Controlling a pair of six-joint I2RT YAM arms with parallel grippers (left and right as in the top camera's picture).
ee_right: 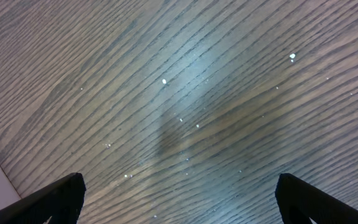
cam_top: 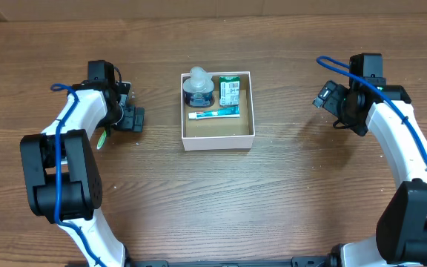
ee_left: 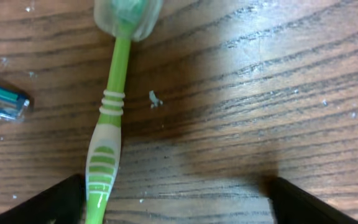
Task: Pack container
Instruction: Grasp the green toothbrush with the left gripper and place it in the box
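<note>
Table (ee_right: 197,93) noted as grained brown wood, faintly sheened; toothbrush (ee_left: 107,143) made of smooth glossy green plastic, ribbed at grip; box (cam_top: 218,141) formed of matt white cardboard

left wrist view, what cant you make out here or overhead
Left wrist: toothbrush head blurred under its cap, cut by the top edge; handle end runs off the bottom.
Left wrist: blue object cut by the left edge, unidentifiable.
Overhead: green box print too small to read.

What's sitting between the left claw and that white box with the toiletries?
Nothing: in the overhead view, only bare wooden table separates the left gripper from the container.
</note>
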